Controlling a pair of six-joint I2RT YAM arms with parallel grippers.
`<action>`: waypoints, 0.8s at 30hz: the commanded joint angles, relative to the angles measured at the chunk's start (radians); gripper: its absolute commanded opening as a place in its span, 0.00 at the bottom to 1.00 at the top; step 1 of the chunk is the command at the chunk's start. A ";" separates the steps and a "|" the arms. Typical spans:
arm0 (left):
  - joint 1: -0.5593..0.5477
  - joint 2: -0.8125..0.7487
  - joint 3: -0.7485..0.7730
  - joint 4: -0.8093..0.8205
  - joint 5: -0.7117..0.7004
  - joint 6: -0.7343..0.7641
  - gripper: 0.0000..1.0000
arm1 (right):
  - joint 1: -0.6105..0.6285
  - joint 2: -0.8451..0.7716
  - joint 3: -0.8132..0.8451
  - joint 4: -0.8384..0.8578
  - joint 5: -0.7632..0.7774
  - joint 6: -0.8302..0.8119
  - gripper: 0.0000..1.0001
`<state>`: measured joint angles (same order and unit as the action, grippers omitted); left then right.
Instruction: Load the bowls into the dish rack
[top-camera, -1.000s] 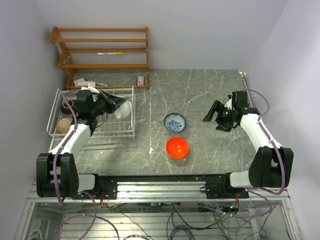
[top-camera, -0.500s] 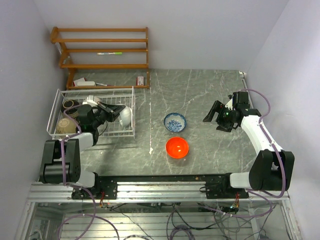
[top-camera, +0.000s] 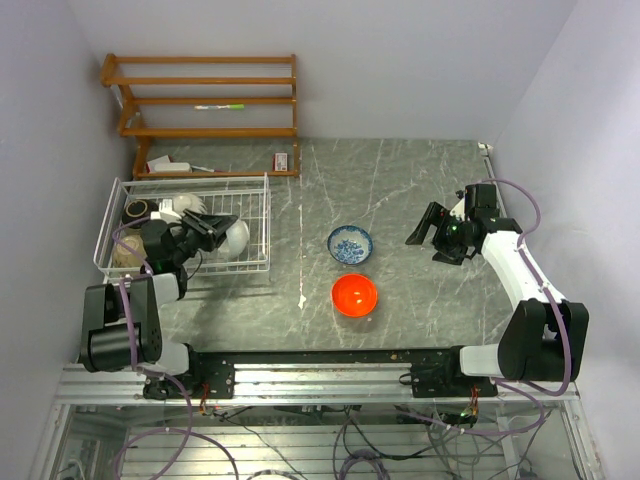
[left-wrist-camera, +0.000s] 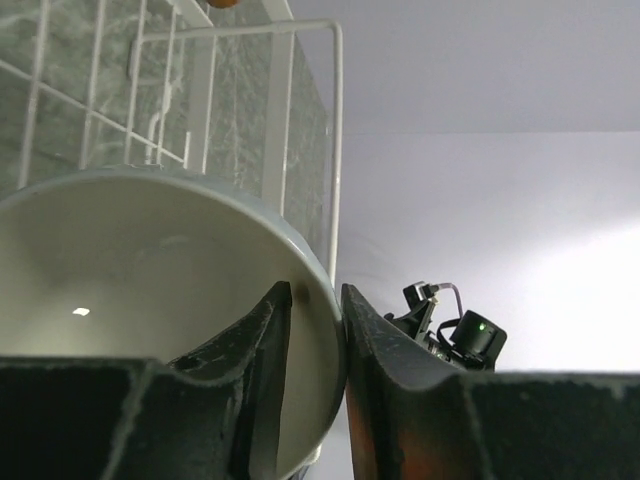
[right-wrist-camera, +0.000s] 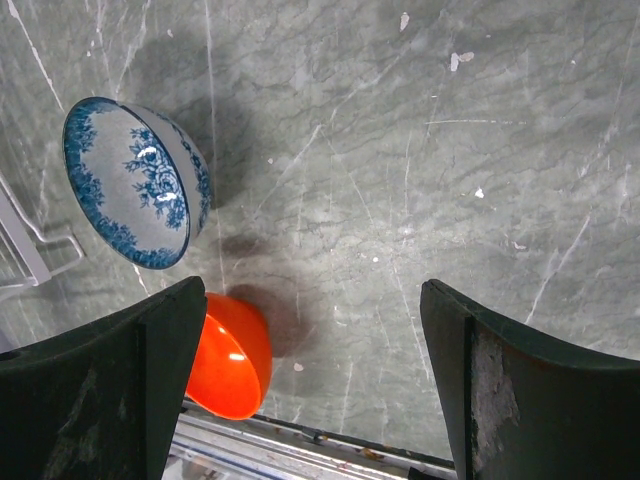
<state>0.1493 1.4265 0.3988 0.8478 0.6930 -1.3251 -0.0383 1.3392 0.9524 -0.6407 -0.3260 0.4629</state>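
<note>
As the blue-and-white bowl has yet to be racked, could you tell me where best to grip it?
Probably the rim of the blue-and-white bowl, pinched from above, one finger inside, one outside, on the side facing the right arm: it stands upright, mouth up, and the orange bowl lies close on its near side.

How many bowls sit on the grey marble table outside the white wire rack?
2: the blue-and-white patterned bowl at the middle of the table, and the orange-red bowl beside it, toward the near edge. None seems hidden.
</note>
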 joint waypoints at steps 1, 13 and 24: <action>0.071 0.022 -0.075 -0.032 0.069 0.081 0.40 | 0.000 -0.007 -0.010 0.003 0.003 -0.015 0.88; 0.131 -0.011 -0.054 -0.066 0.132 0.087 0.07 | -0.001 0.003 -0.010 0.006 0.008 -0.014 0.88; 0.118 -0.012 0.075 0.141 0.061 -0.132 0.07 | 0.000 0.018 -0.004 0.014 0.004 -0.014 0.88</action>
<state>0.2668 1.3796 0.4225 0.8085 0.7898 -1.3434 -0.0380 1.3453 0.9512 -0.6388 -0.3252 0.4583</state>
